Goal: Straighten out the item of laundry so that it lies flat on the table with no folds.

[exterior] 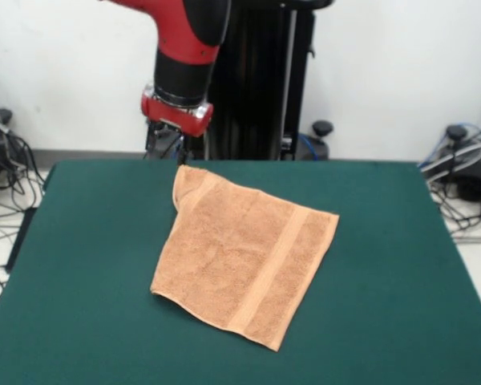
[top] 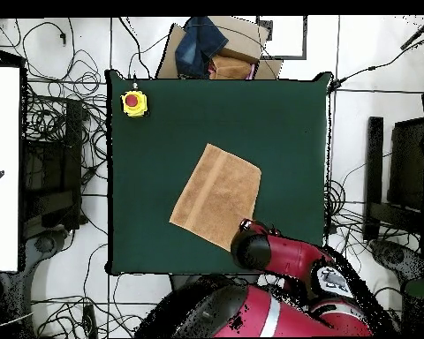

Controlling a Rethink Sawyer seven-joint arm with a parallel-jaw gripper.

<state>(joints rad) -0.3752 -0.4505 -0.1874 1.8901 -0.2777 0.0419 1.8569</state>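
Observation:
The peach-orange towel [exterior: 240,257] lies slanted on the middle of the dark green table [exterior: 401,281], with a band stripe across its near-right part. Its far-left corner is raised and curled at the table's far edge. My gripper [exterior: 181,159] is open above that corner, not holding it. In the overhead view the towel [top: 217,196] lies on the table [top: 286,124], and its corner nearest the robot is hidden under the red arm [top: 255,247], which also hides the gripper.
A yellow box with a red button [top: 134,103] stands on one table corner. A cardboard box with blue cloth [top: 217,51] sits beyond the table's edge. Cables lie on the floor around the table. The black pedestal [exterior: 268,80] stands behind the towel.

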